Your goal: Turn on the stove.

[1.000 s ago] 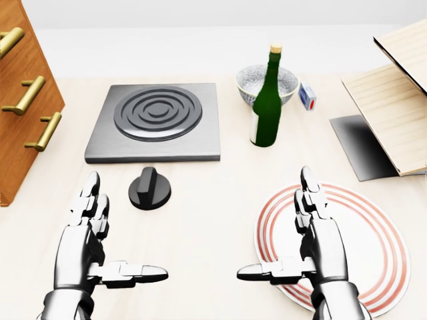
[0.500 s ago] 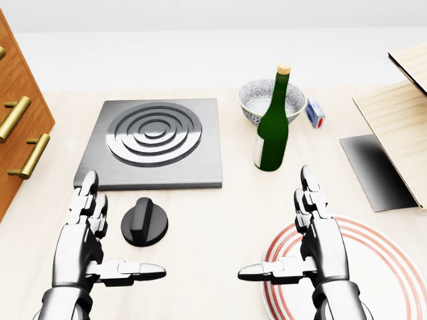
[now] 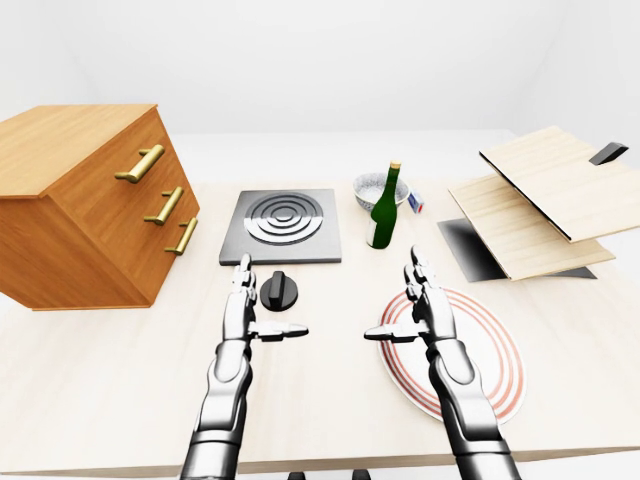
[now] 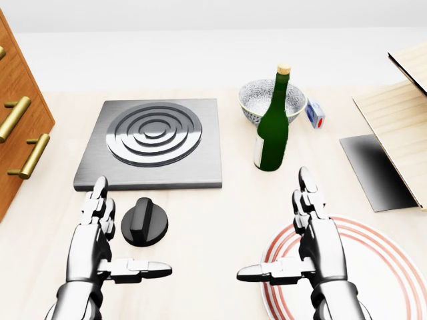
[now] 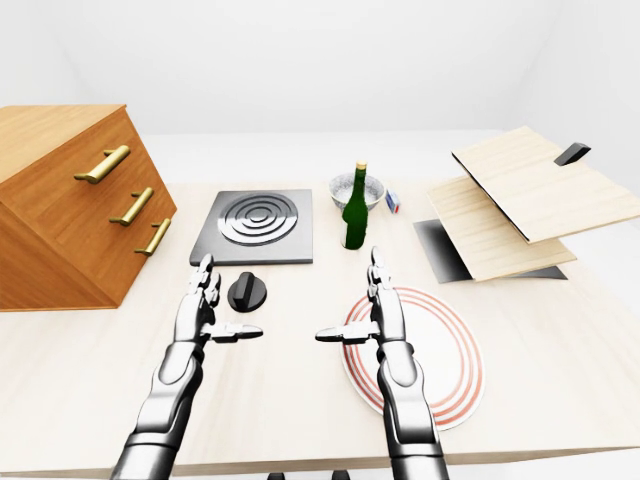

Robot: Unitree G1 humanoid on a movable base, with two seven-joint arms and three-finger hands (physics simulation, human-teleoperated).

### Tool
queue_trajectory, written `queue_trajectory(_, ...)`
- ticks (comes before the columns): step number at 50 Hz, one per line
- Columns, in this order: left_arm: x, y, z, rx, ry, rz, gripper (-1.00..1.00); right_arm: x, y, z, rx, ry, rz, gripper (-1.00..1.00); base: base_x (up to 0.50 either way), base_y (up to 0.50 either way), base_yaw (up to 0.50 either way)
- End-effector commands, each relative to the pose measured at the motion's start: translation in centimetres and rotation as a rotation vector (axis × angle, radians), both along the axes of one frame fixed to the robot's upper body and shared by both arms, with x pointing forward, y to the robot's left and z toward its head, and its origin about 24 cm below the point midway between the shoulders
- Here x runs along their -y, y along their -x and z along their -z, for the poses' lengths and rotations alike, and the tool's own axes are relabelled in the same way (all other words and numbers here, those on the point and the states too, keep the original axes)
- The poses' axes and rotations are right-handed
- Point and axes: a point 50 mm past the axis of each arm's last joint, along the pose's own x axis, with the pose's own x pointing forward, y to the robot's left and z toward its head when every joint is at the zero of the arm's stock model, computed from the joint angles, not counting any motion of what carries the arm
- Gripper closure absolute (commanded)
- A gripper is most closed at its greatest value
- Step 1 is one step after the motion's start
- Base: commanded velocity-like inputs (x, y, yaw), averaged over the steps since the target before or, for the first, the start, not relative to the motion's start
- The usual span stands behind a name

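Black and round, the knob [image 4: 144, 225] is lying on the pale worktop [image 4: 213, 220] just near of the grey stove [image 4: 153, 143], well left of the green bottle [image 4: 273, 127]. Since a moment ago the left robot hand [image 4: 100, 240] is edging right, its fingers [image 4: 99, 200] now just beside the knob but not touching, spread apart. Reaching seems underway; gripping is not yet done. The right robot hand [image 4: 313, 243] is hovering over the striped plate [image 4: 373, 267], fingers apart too.
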Motion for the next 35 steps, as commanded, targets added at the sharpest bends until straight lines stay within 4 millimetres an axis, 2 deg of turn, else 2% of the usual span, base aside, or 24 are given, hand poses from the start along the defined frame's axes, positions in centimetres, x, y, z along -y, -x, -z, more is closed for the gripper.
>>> queue_trajectory(1,0.4,-0.8,2.1,-0.100,-0.007,0.004,-1.00,-0.1,-0.1,0.1,-0.012,0.002,-0.006,-1.00,0.00,0.00,0.00)
queue_trajectory(12,1.4,-0.7,4.2,-0.200,-0.039,0.054,-1.00,-0.1,-0.1,0.3,-0.022,0.000,-0.013,-1.00,0.00,0.00,0.00)
queue_trajectory(22,1.3,-1.1,4.3,-0.213,-0.019,0.054,-1.00,-0.1,-0.2,0.4,-0.022,-0.001,-0.013,-1.00,0.00,0.00,0.00)
queue_trajectory(35,2.3,-0.2,4.8,-0.223,-0.041,0.095,-1.00,-0.1,-0.2,0.4,-0.023,-0.002,-0.013,-1.00,0.00,0.00,0.00)
